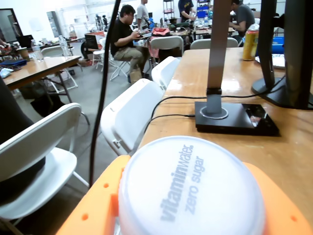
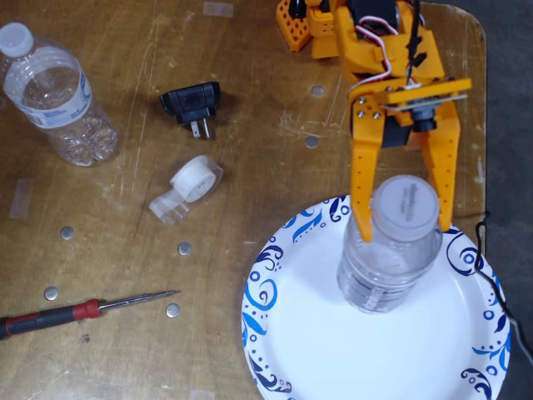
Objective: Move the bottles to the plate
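A clear bottle [image 2: 387, 267] with a white cap [image 2: 405, 207] is held upright over the white, blue-swirl plate [image 2: 333, 350] at the lower right of the fixed view. My orange gripper [image 2: 405, 227] straddles it from above, one finger on each side of its neck, shut on it. In the wrist view the cap [image 1: 190, 191] reads "vitaminwater zero sugar" and fills the bottom, with orange fingers [image 1: 95, 196] on both sides. The second bottle [image 2: 58, 96], with a white-and-blue label, stands on the table at the upper left, far from the gripper.
A clear tape dispenser [image 2: 187, 187], a black plug adapter [image 2: 193, 106], a red-handled screwdriver [image 2: 75, 312] and several small metal discs lie on the wooden table. The table's right edge [image 2: 485, 125] is close to the plate. The arm's base [image 2: 333, 25] is at the top.
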Tool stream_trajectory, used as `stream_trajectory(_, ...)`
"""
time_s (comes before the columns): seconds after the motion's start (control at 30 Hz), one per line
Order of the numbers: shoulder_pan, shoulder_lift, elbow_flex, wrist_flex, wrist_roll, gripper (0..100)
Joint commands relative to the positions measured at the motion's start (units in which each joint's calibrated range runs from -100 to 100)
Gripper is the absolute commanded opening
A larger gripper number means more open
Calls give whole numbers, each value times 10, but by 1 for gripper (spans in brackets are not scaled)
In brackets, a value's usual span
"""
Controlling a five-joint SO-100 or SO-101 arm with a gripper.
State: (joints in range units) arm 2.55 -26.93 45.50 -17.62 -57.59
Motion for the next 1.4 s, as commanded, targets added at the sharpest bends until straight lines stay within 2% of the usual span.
stream_trajectory(0.0,-17,0,14,-33,-3,12)
stream_trajectory(0.5,-78,5,69,-38,-4,12)
stream_trajectory(0.97,-74,7,40,-48,-6,12)
stream_trajectory(1.37,-56,91,-22,-61,-2,13)
